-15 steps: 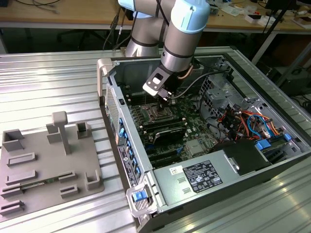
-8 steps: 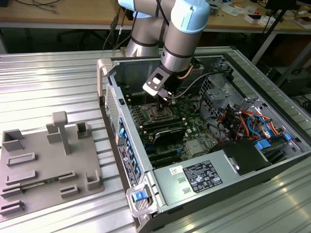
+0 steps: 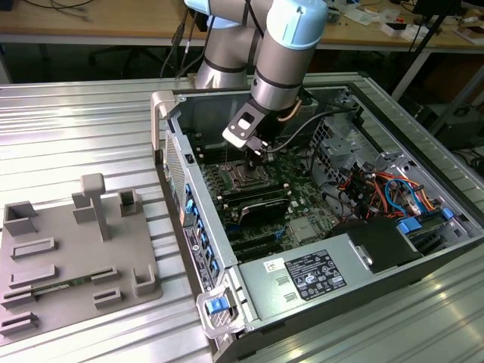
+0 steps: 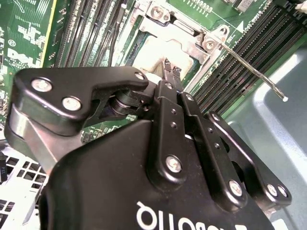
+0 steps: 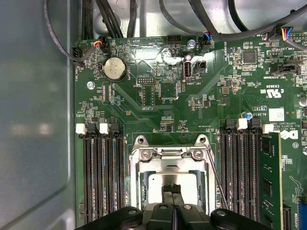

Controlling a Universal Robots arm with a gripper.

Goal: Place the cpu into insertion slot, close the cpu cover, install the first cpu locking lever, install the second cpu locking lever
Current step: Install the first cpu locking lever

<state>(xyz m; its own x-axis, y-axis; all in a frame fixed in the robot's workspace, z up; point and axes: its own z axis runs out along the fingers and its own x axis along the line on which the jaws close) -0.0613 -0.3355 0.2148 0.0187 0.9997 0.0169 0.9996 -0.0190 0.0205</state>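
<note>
Inside the open computer case, my gripper (image 3: 258, 153) hangs low over the insertion slot (image 3: 240, 178). In both wrist views the cpu (image 5: 156, 184) (image 4: 153, 52) lies in the slot as a pale silvery square. The cpu cover (image 5: 169, 164) (image 4: 189, 40) lies down around it as a metal frame. My fingertips (image 5: 171, 189) (image 4: 171, 73) are pressed together, empty, right over the chip's top by the cover's window edge. Two thin locking levers stand unlatched, slanting up on either side of the slot.
Long black memory slots (image 5: 101, 177) flank the socket on both sides, one holding a module (image 5: 271, 182). A coin battery (image 5: 114, 68) and cables (image 5: 110, 19) lie beyond. The case wall (image 5: 33, 120) is close. A grey fixture plate (image 3: 68, 253) lies on the table at the exterior view's left.
</note>
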